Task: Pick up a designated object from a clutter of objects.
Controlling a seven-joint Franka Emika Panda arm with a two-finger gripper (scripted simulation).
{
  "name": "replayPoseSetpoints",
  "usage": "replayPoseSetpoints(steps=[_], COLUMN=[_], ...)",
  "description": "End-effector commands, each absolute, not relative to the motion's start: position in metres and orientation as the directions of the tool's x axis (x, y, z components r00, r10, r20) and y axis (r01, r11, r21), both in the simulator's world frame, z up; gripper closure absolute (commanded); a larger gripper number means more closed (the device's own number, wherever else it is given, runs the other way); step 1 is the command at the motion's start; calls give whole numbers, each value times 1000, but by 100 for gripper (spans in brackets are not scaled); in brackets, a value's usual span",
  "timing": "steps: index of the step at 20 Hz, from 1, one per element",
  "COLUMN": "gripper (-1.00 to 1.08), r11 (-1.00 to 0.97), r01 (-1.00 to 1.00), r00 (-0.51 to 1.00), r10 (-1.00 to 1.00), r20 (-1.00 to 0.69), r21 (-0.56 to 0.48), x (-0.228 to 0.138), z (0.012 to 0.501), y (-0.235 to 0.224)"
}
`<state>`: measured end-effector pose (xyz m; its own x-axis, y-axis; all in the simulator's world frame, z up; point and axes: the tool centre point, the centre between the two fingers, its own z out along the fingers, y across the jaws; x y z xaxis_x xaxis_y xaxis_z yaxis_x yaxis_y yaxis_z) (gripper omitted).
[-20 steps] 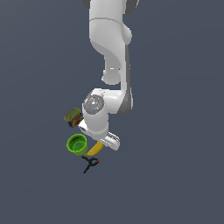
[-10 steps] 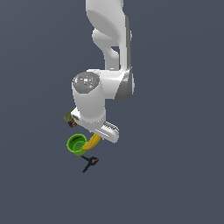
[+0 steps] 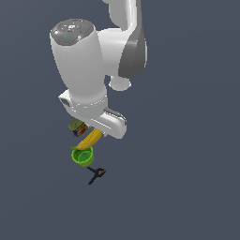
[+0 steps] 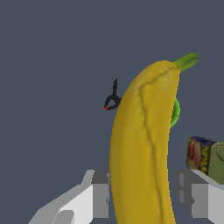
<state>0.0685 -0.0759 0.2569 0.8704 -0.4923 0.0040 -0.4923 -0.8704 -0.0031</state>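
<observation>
The claw is clamped on the banana, fingers pressing either flank across its long axis. The fruit runs straight out from the claw, its green stem tip over the green cup, with the black clamp just beyond the cup.

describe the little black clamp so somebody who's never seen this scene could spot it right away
Find the big white robot arm in the exterior view, then look below it past the long yellow banana and the round green cup. The small black clamp lies apart beyond the cup, the only thin dark item, with a red tip.
</observation>
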Motion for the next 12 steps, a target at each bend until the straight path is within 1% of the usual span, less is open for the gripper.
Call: replayPoseSetpoints(steps=[1, 7, 12], gripper=[108, 108, 108], r11=[-870, -870, -870], r01=[-493, -493, -494], r00=[870, 870, 870], r10=[-493, -493, -494], r20=[4, 3, 2], r21=[-3, -1, -1], x=[70, 75, 78], z=[286, 346, 383], y=[-78, -84, -87])
